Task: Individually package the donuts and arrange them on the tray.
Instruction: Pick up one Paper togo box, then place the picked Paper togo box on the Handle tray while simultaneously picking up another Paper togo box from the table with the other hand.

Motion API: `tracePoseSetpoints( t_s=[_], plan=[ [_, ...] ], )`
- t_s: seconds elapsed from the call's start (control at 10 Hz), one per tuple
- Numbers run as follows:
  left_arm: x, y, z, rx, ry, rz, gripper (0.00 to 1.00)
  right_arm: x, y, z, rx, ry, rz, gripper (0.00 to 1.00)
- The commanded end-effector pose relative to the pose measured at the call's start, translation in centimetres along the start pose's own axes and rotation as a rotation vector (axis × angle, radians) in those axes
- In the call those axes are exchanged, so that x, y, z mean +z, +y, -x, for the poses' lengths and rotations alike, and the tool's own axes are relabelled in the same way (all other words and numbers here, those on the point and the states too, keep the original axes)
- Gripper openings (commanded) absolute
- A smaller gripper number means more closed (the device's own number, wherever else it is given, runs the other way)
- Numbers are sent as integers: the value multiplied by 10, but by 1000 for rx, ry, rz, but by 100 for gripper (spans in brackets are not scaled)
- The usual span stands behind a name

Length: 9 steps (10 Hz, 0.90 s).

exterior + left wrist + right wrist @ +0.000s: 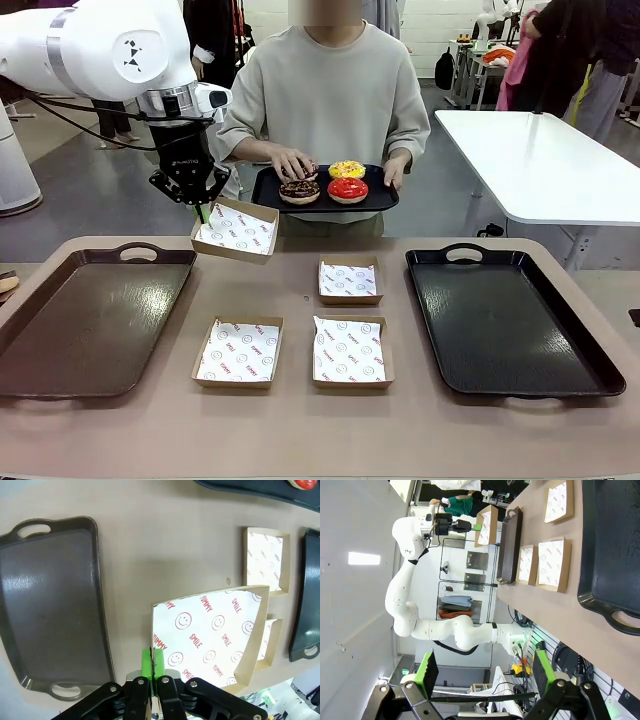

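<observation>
The long brown tray [90, 320] lies under my left arm, and the long black tray [515, 320] sits to my right. Past the table's far edge a person holds a smaller black tray [268, 190] bearing the four ring donuts [347, 189]. They lie just beyond and right of the paper-lined cardboard box [237, 230]. My left gripper [203, 213], the nearer one, holds that box aloft, jaws pinched on its rim. My right gripper [485, 665] gapes wide, empty.
</observation>
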<state>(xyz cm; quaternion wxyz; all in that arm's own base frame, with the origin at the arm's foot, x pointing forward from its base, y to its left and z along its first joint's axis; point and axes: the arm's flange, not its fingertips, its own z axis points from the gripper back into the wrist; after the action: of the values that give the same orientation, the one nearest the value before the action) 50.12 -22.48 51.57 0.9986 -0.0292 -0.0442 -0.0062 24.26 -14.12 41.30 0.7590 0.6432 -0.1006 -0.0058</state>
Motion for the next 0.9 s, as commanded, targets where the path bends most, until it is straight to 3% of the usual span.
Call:
tracePoseSetpoints(
  t_s=[0.0, 0.8],
  plan=[
    [3, 1, 2, -3, -5, 0, 0, 1, 0, 1, 8, -2, -11, 100],
    [3, 1, 2, -3, -5, 0, 0, 1, 0, 1, 8, -2, -11, 100]
  ],
)
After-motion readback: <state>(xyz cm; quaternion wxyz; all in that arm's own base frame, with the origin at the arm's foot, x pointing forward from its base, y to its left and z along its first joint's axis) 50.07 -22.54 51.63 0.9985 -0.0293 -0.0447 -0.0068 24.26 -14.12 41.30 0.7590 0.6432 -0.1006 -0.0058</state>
